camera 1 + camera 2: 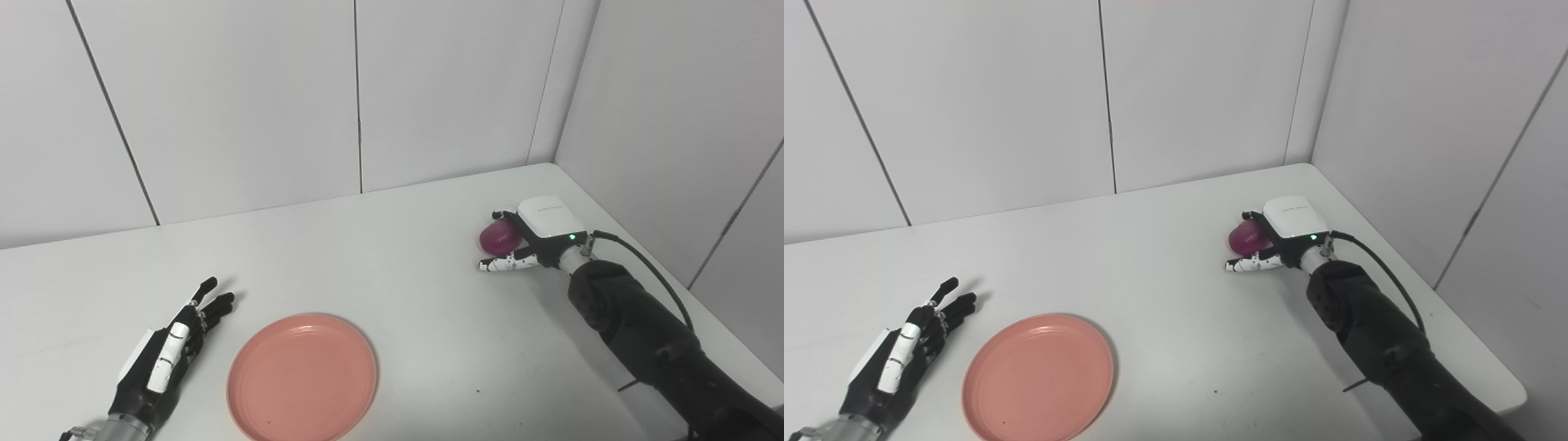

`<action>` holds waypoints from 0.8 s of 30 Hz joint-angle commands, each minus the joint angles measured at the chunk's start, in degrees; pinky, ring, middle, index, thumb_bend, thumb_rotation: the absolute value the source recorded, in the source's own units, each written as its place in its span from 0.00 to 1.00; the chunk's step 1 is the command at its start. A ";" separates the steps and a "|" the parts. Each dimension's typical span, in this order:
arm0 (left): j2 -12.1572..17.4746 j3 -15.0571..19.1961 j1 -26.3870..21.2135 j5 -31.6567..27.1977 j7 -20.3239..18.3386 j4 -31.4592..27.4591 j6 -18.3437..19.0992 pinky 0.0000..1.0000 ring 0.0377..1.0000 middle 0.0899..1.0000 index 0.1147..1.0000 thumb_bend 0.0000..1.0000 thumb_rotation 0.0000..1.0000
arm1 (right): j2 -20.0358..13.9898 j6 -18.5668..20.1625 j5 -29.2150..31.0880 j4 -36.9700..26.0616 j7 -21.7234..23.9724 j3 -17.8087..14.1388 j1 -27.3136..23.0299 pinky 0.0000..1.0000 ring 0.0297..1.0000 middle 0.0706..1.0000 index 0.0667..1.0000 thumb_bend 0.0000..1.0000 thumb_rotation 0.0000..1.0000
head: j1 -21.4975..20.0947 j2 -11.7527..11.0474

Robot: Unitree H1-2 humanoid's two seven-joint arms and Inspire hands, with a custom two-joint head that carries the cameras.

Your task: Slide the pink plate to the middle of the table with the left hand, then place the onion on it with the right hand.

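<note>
The pink plate (302, 376) lies flat on the white table (398, 245), near the front edge and a little left of centre. My left hand (168, 355) rests open on the table just left of the plate, fingers spread and pointing away, not touching it. The purple onion (497, 237) sits at the far right of the table. My right hand (533, 236) is around it from the right, part open and not yet closed on it. Its fingers curl over the onion's far side and its thumb (505, 263) lies along the near side. Most of the fingers are hidden behind the hand's white back.
White wall panels (245, 110) close the table at the back and on the right. The table's right edge (1476, 343) runs close beside my right arm (637, 331). A black cable (655, 269) loops off the right wrist.
</note>
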 commanded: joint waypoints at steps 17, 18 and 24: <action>-0.85 -0.72 1.16 -0.59 -0.67 1.70 -1.60 0.97 0.91 0.89 0.96 0.65 1.00 | 0.69 -3.82 1.34 1.05 -2.38 1.71 -2.61 0.51 0.66 0.74 0.76 0.90 0.77 | 0.72 0.11; -0.85 -0.74 1.16 -0.60 -0.68 1.64 -1.56 0.97 0.91 0.89 0.96 0.65 1.00 | 0.70 -3.78 1.32 0.96 -2.12 1.83 -2.66 0.52 0.67 0.74 0.77 0.90 0.79 | 0.72 0.11; -0.91 -0.89 1.19 -0.55 -0.65 1.24 -1.22 0.97 0.91 0.89 0.96 0.64 1.00 | 1.02 -4.10 1.68 0.78 -1.84 2.13 -3.00 0.51 0.67 0.75 0.77 0.91 0.80 | 1.09 0.12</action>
